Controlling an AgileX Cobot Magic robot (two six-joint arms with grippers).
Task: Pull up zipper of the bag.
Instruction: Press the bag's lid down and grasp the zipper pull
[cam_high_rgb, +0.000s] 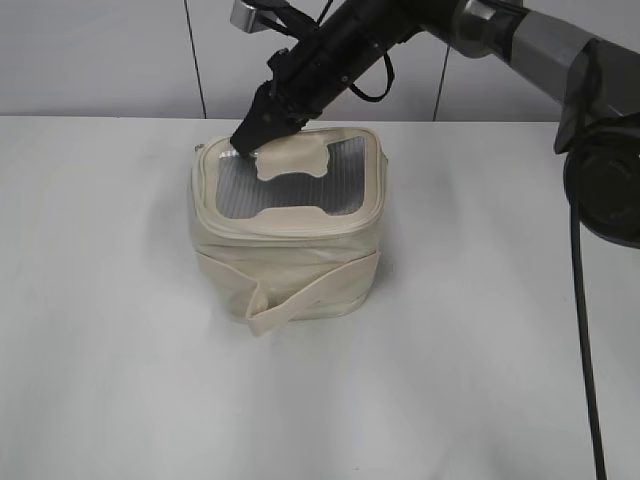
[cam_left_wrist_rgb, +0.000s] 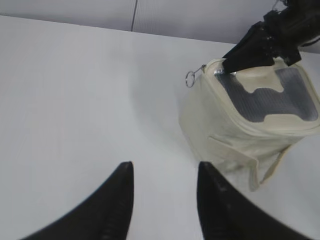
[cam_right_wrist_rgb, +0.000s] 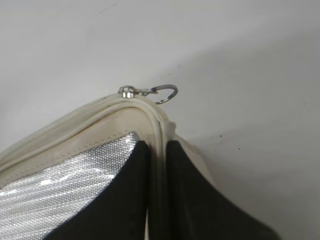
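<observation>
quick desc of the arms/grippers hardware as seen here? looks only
Right arm: black links, black joint housings, loose black cables along it and down the right edge. Right gripper: matte black, narrowing to wedge-shaped fingers. Left gripper: same matte black, pointed tapering fingers. No markings or sleeves visible.

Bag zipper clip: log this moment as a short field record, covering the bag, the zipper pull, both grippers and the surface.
bag: cream soft case, upright on the white table, grey mesh lid facing up
zipper: slider with ring pull at a lid corner, ring hanging free, not gripped
right gripper: reaching across, fingers pinched on the lid's rim piping just short of the slider
left gripper: open, empty, held back from the bag
strap band: wrapped round the body, loose end sticking out
</observation>
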